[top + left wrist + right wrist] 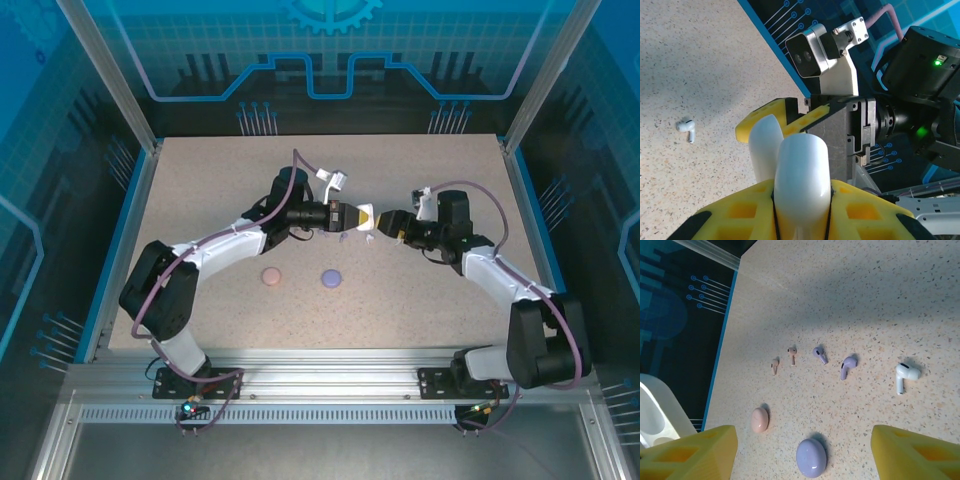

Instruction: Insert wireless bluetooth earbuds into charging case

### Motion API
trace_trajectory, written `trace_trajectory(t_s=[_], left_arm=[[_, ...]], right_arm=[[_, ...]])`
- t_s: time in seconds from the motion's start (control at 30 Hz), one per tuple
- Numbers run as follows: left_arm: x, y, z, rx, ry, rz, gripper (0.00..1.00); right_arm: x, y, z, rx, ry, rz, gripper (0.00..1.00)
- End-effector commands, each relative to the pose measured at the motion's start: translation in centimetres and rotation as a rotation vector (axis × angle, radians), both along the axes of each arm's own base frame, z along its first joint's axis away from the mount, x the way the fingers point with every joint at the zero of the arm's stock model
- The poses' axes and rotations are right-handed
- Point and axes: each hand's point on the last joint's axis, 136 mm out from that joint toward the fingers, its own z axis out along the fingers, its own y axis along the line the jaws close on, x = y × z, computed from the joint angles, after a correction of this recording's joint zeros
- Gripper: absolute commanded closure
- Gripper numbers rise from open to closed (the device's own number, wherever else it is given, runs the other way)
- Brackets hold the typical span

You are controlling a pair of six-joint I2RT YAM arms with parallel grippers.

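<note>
Over the speckled tabletop (865, 300), my left gripper (351, 214) pinches a glossy, rounded white case (801, 170); my right gripper (802, 452) spreads its blocky yellow fingers (690, 455) above tiny stemmed earbuds (847, 366).

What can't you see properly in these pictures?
- Inside of the white case: in the left wrist view its outside faces the camera, pinched by the left gripper; in the right wrist view the left edge cuts it off.
- Earbuds: in the top view, too small to count.
- Fingertips of the right gripper: in the right wrist view, the bottom edge cuts them off.
</note>
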Motion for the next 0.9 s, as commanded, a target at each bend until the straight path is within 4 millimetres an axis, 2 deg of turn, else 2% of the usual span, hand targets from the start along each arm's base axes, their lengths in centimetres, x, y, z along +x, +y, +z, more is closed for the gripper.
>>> trace_trajectory(t_s=[0.0,0.17,0.23,0.33,0.53,0.87], left_arm=[[-0.8,0.0,1.4,-0.038,-0.023,-0.025,1.0],[-0.7,0.0,1.5,-0.044,-0.024,-0.024,1.0],[-0.6,-0.1,1.6,-0.052,-0.024,-0.024,1.0],[-0.6,-0.1,1.8,-0.064,-0.024,-0.02,1.0],[-0.5,-0.1,2.0,-0.088,-0.017,-0.012,1.0],[-0.4,-0.3,2.1,-0.103,-0.013,-0.01,1.0]], right_arm=[[-1.2,-0.8,0.9,0.005,-0.013,-0.009,0.29],[-2.9,-0.4,3.8,0.054,-0.079,0.023,0.28],[-2.9,-0.1,4.5,0.083,-0.091,0.031,0.3],[-2.3,0.4,5.1,0.132,-0.095,0.034,0.37],[-1.3,1.1,5.3,0.159,-0.091,0.032,0.44],[-0.3,2.3,4.7,0.164,-0.078,0.042,0.48]])
